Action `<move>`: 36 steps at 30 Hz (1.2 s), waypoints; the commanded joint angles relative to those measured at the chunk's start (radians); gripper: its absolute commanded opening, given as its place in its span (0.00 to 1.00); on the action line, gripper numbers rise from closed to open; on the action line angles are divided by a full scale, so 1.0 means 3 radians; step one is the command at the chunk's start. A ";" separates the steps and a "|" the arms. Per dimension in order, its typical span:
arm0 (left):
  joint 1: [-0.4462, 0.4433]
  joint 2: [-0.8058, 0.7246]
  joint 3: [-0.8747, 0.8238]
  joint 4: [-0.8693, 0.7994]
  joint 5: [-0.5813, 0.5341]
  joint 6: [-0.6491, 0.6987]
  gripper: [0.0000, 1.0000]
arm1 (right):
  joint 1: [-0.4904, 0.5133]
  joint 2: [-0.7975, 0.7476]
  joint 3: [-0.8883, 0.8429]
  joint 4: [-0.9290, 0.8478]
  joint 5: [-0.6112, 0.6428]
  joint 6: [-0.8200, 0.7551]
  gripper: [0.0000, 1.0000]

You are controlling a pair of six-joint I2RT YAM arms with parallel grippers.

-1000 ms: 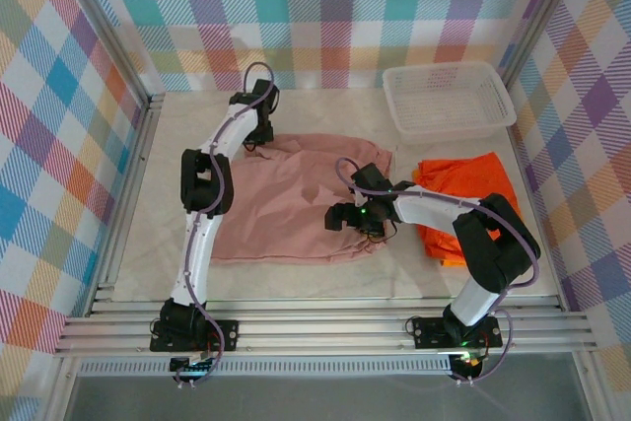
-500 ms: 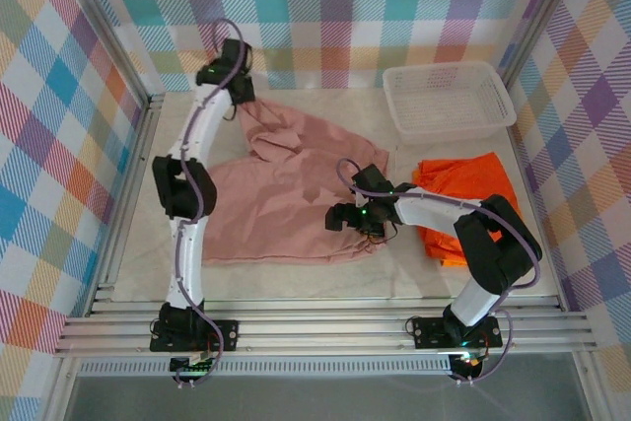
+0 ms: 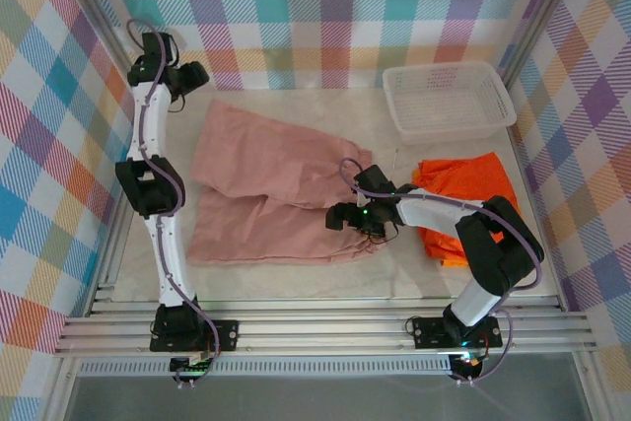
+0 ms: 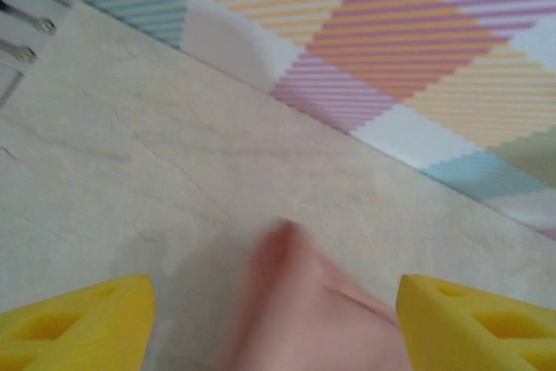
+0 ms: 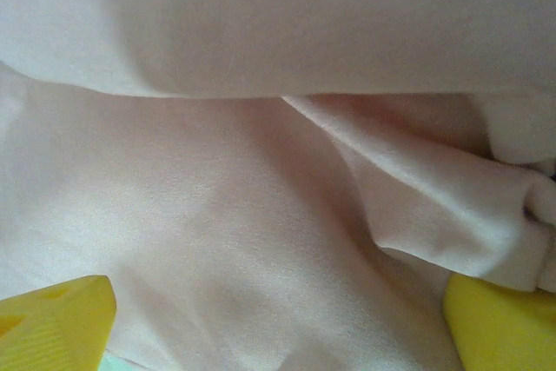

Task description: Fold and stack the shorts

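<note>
The dusty pink shorts [image 3: 258, 192] lie spread across the middle of the table, their far left corner reaching toward the back wall. My left gripper [image 3: 190, 75] hangs at the back left corner, just beyond that corner of the cloth. In the left wrist view its yellow fingers [image 4: 82, 314] stand wide apart and open, with a blurred peak of pink cloth [image 4: 300, 301] between them. My right gripper [image 3: 342, 216] rests low on the shorts' right edge, open, with pink fabric [image 5: 217, 197] lying between its fingers [image 5: 56, 310]. Folded orange shorts [image 3: 465, 196] lie at the right.
A white mesh basket [image 3: 450, 96] stands at the back right. Plaid walls [image 3: 325, 7] and metal frame posts enclose the table on three sides. A bare strip of table [image 3: 296, 273] runs along the near edge.
My left arm swung from the back centre to the back left corner, dragging the pink shorts' far edge leftward and spreading it. The lifted cloth now lies flatter. The right arm stayed put.
</note>
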 commanded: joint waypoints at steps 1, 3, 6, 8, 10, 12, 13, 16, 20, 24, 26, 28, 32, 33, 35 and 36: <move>-0.0211 -0.0668 -0.0476 0.0058 0.0147 0.0015 0.80 | -0.0003 0.0215 -0.0081 -0.0426 0.0043 -0.0007 0.98; -0.0244 -0.1010 -0.0957 0.0244 0.0182 -0.0030 0.83 | -0.0002 0.0148 0.0015 -0.0488 0.0022 -0.0043 0.99; -0.0328 -0.1475 -0.1641 0.0438 0.0221 -0.0055 0.86 | -0.0002 -0.0035 0.0203 -0.0595 -0.0094 -0.0100 1.00; -0.0404 -0.1784 -0.2121 0.0536 0.0169 -0.0110 0.86 | -0.0004 -0.0176 0.0369 -0.0674 -0.0142 -0.0142 1.00; -0.0481 -0.2143 -0.2735 0.0743 0.0119 -0.0282 0.86 | -0.0005 -0.0290 0.0570 -0.0753 -0.0107 -0.0192 1.00; -0.0558 -0.2508 -0.3415 0.1067 0.0112 -0.0506 0.87 | -0.0009 -0.0312 0.0810 -0.0856 -0.0016 -0.0265 0.99; -0.0604 -0.2700 -0.3756 0.1240 0.0117 -0.0626 0.89 | -0.0019 -0.0277 0.0991 -0.0939 0.0066 -0.0324 0.99; -0.0803 -0.3114 -0.4501 0.1526 0.0033 -0.0795 0.92 | -0.0109 -0.0027 0.1449 -0.1122 0.0258 -0.0446 0.99; -0.1087 -0.3405 -0.5100 0.1569 -0.0099 -0.0901 0.95 | -0.0339 0.0522 0.2007 -0.1207 0.0275 -0.0495 0.99; -0.1244 -0.3763 -0.5636 0.1706 -0.0156 -0.1058 0.97 | -0.0437 0.1074 0.2536 -0.1185 0.0113 -0.0554 1.00; -0.1282 -0.3924 -0.5862 0.1774 -0.0227 -0.1144 1.00 | -0.0449 0.1337 0.2812 -0.1192 0.0066 -0.0594 1.00; -0.1302 -0.4003 -0.6074 0.1861 -0.0228 -0.1189 1.00 | -0.0462 0.1603 0.3097 -0.1227 0.0021 -0.0595 0.99; -0.1314 -0.3962 -0.6306 0.1916 -0.0317 -0.1181 1.00 | -0.0518 0.2048 0.3554 -0.1298 -0.0071 -0.0509 1.00; -0.1314 -0.3951 -0.6354 0.1914 -0.0326 -0.1177 1.00 | -0.0535 0.2135 0.3659 -0.1326 -0.0067 -0.0487 1.00; -0.1314 -0.3938 -0.6476 0.2081 -0.0337 -0.1211 1.00 | -0.0575 0.2376 0.3898 -0.1433 -0.0031 -0.0465 1.00; -0.1314 -0.3934 -0.6537 0.2107 -0.0346 -0.1237 1.00 | -0.0594 0.2473 0.4023 -0.1498 -0.0007 -0.0457 1.00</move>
